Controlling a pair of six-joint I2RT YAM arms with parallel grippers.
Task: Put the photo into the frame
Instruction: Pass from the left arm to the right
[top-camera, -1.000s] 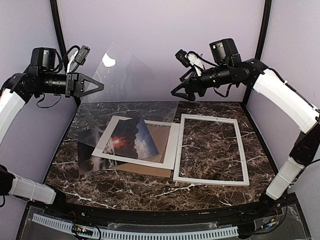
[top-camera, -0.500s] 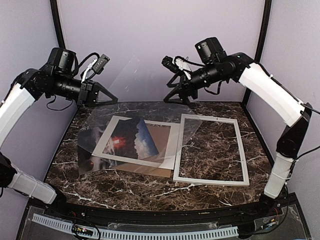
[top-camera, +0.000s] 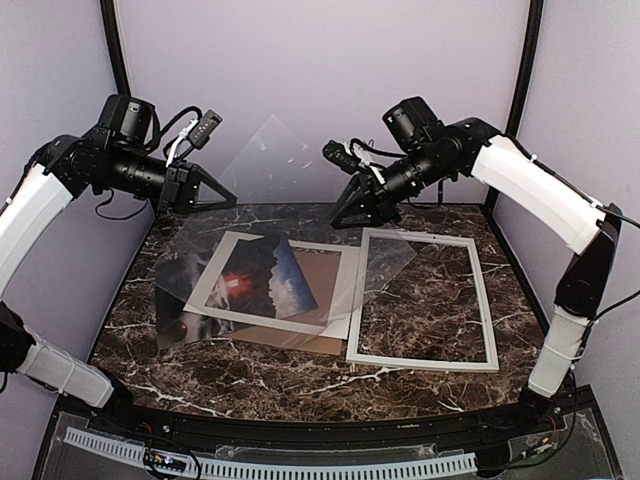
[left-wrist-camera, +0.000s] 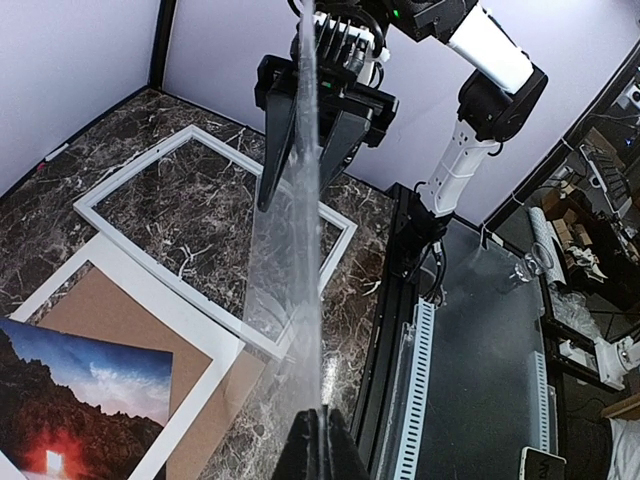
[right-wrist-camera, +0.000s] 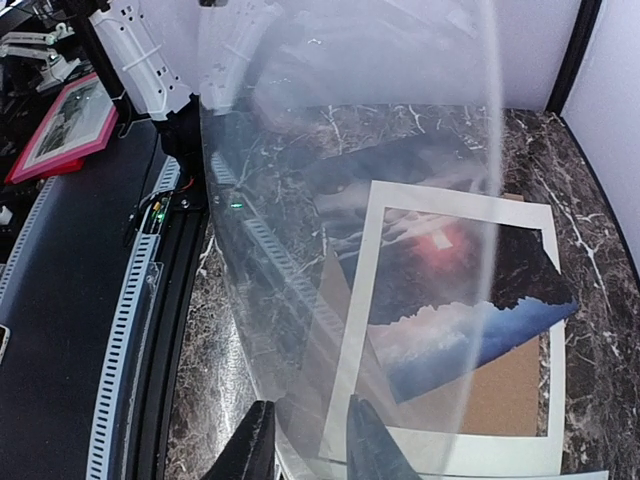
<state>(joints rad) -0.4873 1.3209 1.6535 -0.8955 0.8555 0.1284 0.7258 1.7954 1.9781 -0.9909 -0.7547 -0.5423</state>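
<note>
A clear plastic sheet (top-camera: 290, 180) hangs tilted above the table, and my left gripper (top-camera: 225, 203) is shut on its left edge; the left wrist view shows it edge-on (left-wrist-camera: 290, 250) running out of the closed tips (left-wrist-camera: 322, 425). My right gripper (top-camera: 345, 215) is at the sheet's right edge. Its jaws stand apart, one on each side of that edge (right-wrist-camera: 310, 430). The photo (top-camera: 262, 280) lies tilted under a white mat (top-camera: 290, 323) on a brown backing board (top-camera: 325, 270). The frame (top-camera: 483, 300) lies to the right with only table inside it.
Part of the photo sticks out under the mat at the left. The sheet's lower right corner overhangs the frame's top left corner (top-camera: 372, 240). Purple walls close in the back and sides.
Both arms have swung inward and the left one has carried the sheet to the right, over the frame's corner. My right gripper's jaws have narrowed around the sheet's edge.
</note>
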